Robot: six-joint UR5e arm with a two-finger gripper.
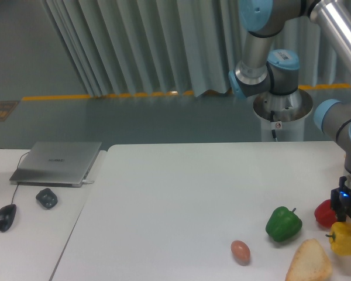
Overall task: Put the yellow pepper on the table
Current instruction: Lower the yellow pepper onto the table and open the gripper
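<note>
The yellow pepper [343, 240] is at the far right, near the front of the white table [181, 199]. My gripper [350, 228] comes down from above at the right edge, and its dark fingers sit around the pepper's top and right side. The jaws look closed on the pepper. I cannot tell whether the pepper rests on the table or hangs just above it.
A red pepper [325, 213] sits just behind the yellow one. A green pepper [283, 223], a pale bread wedge [309, 263] and a small brown egg-shaped item [240, 251] lie nearby. A side desk at left holds a laptop [57, 162], a mouse [5, 217] and a small dark object [46, 198].
</note>
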